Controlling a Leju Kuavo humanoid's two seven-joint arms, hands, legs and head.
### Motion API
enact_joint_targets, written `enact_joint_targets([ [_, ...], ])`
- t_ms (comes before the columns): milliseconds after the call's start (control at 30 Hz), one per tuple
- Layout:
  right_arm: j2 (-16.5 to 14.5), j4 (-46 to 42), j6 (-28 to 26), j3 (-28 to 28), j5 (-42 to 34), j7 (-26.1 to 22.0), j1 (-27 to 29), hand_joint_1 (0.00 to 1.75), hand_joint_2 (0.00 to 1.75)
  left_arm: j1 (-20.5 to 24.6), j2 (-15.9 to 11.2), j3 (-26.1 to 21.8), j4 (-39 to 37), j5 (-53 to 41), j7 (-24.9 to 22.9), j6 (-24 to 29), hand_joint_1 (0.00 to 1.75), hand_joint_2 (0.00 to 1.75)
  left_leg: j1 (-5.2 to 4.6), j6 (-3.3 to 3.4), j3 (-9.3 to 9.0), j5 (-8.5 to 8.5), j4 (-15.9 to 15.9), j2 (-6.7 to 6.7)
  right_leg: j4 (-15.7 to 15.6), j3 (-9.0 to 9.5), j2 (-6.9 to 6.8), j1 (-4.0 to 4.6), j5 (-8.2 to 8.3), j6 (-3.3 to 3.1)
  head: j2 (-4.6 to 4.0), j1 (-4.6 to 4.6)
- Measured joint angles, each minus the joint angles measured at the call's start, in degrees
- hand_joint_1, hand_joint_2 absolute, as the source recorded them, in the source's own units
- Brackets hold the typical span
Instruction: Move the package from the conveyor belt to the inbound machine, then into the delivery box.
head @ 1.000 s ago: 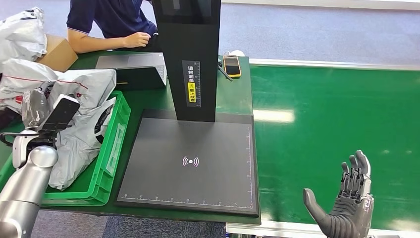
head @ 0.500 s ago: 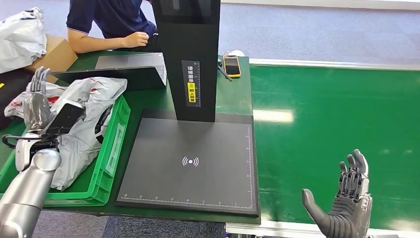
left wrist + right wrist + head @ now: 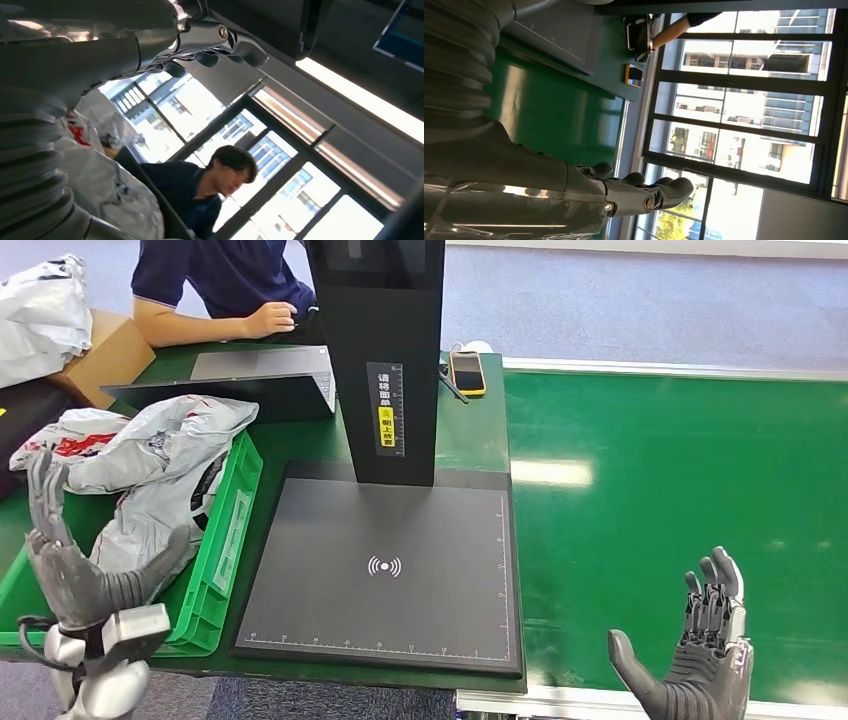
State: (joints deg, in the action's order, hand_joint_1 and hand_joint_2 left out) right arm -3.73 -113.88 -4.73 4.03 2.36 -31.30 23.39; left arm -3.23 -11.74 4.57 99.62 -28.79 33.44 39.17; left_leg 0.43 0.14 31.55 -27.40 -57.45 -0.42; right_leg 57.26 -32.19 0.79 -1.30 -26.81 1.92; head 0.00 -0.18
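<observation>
- Packages [image 3: 165,455]: grey and white poly bags are heaped in the green delivery box [image 3: 228,540] at the left end of the bench [image 3: 300,445]. One bag spills over the box's far rim. Note that the conveyor belt [image 3: 680,500] carries no package in the head view.
- Left hand [image 3: 70,560]: raised at the near edge of the delivery box, fingers [image 3: 45,485] spread and released, holding nothing.
- Right hand [image 3: 695,660]: raised over the near edge of the conveyor belt, palm up, fingers apart, holding nothing.
- Inbound machine [image 3: 385,570]: the black scanning plate lies between box and belt, with a black column [image 3: 385,360] rising from its far side.
- Surroundings: observe a laptop [image 3: 265,380] behind the box, a yellow handheld device [image 3: 467,372] beside the column, a cardboard box [image 3: 100,355] and a person [image 3: 215,285] seated at the far side, one hand resting on the bench.
</observation>
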Motion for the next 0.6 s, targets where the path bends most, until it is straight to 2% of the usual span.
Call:
enact_joint_targets([
  [133, -0.99, -0.07, 0.45, -0.56, 0.01, 0.29, -0.01, 0.00, 1.75, -4.34, 2.87, 5.05, 5.91, 5.41, 0.55, -2.29, 0.00, 1.75, 0.00, 0.00, -0.04, 0.00, 0.00, -0.01, 0.00, 0.03, 0.00, 0.01, 0.00, 0.00, 0.00, -0.01],
  [267, -2.31, 0.96, 1.07, -0.74, 1.75, 2.10, -0.72, 0.00, 1.75, -6.05, 6.06, 11.16, 6.92, 9.63, -3.39, -12.70, 0.00, 1.75, 0.01, -0.01, -0.07, 0.01, 0.00, -0.05, 0.00, 0.08, -0.03, 0.01, 0.01, 0.00, 0.00, -0.01],
  [433, -3.48, 6.12, 3.10, -0.12, 4.38, 5.90, -3.80, 0.00, 1.75, -4.60, 12.36, 16.98, 0.99, 15.20, -10.69, -28.69, 0.00, 1.75, 0.01, -0.01, -0.13, 0.03, 0.00, -0.04, 0.01, 0.15, -0.02, 0.01, 0.07, 0.01, 0.00, 0.01],
  [533, -3.75, 10.64, 3.92, 1.16, 4.87, 7.19, -5.87, 0.00, 1.75, -3.99, 15.90, 18.99, -3.24, 16.89, -12.33, -33.52, 0.00, 1.75, 0.00, 0.01, -0.13, 0.05, -0.01, -0.04, 0.01, 0.15, -0.02, 0.00, 0.09, 0.01, 0.00, 0.01],
  [600, -3.79, 12.83, 4.18, 1.87, 4.63, 7.34, -6.62, 0.00, 1.75, -3.86, 17.17, 20.00, -4.84, 16.84, -12.76, -34.75, 0.00, 1.75, 0.00, 0.01, -0.12, 0.05, -0.01, -0.04, 0.01, 0.14, -0.03, 0.00, 0.08, 0.02, 0.00, 0.00],
])
